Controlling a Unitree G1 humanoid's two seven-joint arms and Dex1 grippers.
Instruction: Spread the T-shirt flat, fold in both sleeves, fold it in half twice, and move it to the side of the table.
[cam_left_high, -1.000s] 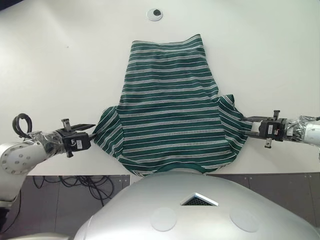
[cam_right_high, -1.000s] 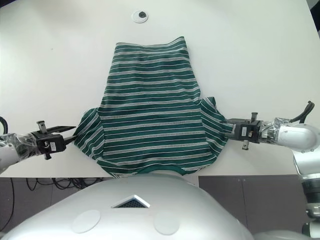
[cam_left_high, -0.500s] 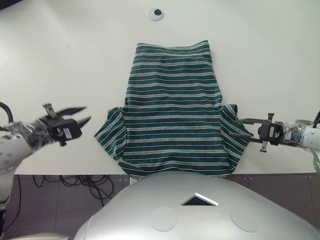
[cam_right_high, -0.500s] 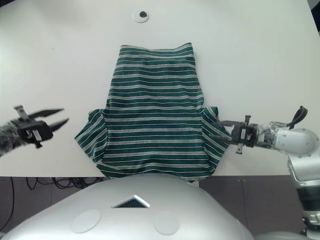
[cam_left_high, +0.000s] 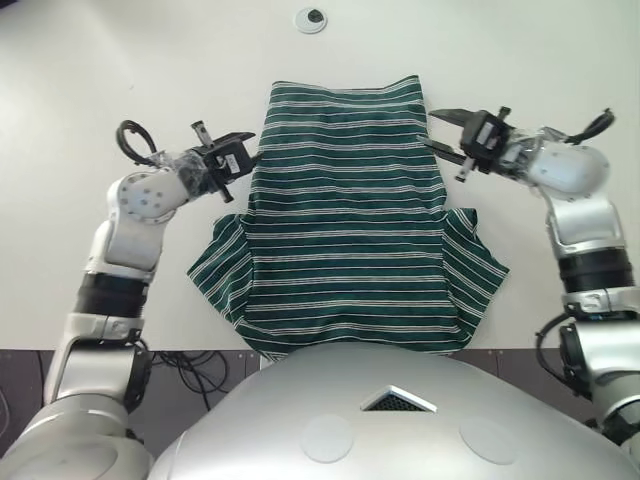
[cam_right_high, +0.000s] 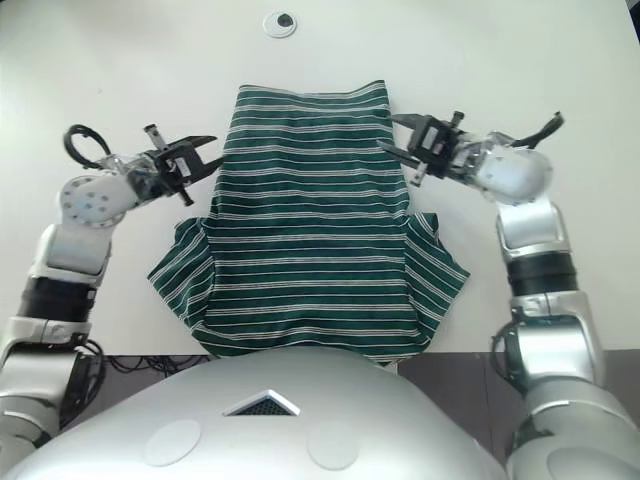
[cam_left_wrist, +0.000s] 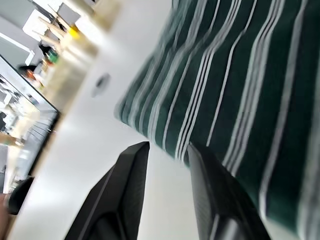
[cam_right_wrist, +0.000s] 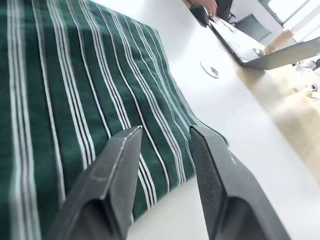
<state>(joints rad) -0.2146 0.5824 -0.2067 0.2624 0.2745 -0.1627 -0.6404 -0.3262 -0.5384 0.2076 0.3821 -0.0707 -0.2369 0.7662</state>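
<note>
Both head eyes looked steeply down over the table (cam_left_high: 100, 60) and shared the T-shirt (cam_left_high: 345, 210), while each wrist camera sat low and close beside its edge.

The T-shirt (cam_left_high: 345, 220) is lying mid-tabletop (cam_left_high: 120, 70), hem at twelve o'clock, sleeves poking out at four and eight. The left pincer (cam_left_high: 250, 146) is hovering at its ten o'clock edge, the right pincer (cam_left_high: 432, 130) at two. A round fitting (cam_left_high: 312, 19) is sitting beyond at twelve.

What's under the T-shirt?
The T-shirt lies on the white table, which shows on three sides of it. Anything directly beneath the cloth is covered, so I can't tell whether something else lies there.
</note>
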